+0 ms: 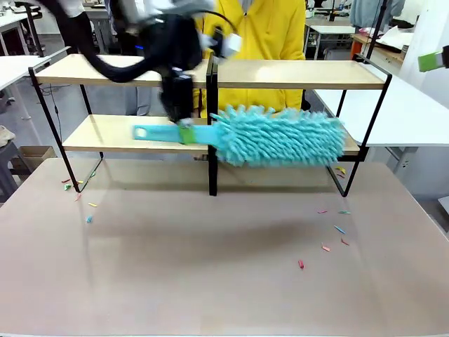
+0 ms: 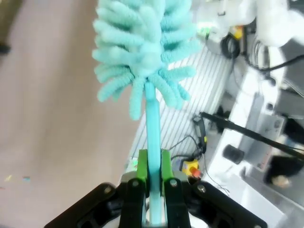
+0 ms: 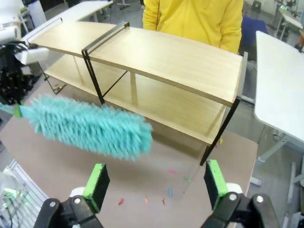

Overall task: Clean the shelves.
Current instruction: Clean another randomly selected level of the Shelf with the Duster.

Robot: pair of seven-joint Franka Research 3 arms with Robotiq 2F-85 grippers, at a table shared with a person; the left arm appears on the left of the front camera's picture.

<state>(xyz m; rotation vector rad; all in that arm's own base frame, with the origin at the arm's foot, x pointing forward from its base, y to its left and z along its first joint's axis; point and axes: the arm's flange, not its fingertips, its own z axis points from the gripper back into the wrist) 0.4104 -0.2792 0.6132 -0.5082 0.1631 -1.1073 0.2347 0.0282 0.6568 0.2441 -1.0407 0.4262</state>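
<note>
tabletop point(image 1: 210, 281): grey-beige, wide | coloured scraps point(image 1: 330, 239): strewn on tabletop toward its right side, a few more point(image 1: 81, 189) at its left | person in yellow top point(image 1: 266, 28): beyond tabletop's far edge | white table point(image 1: 414, 119): right of tabletop

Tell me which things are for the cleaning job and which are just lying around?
For the job:
- the shelves, a two-tier wood rack in a black frame
- the turquoise duster, held by its handle in the left tool

Just lying about:
- the coloured scraps scattered on the tabletop
- the white side table
- the right tool, open and holding nothing
</note>
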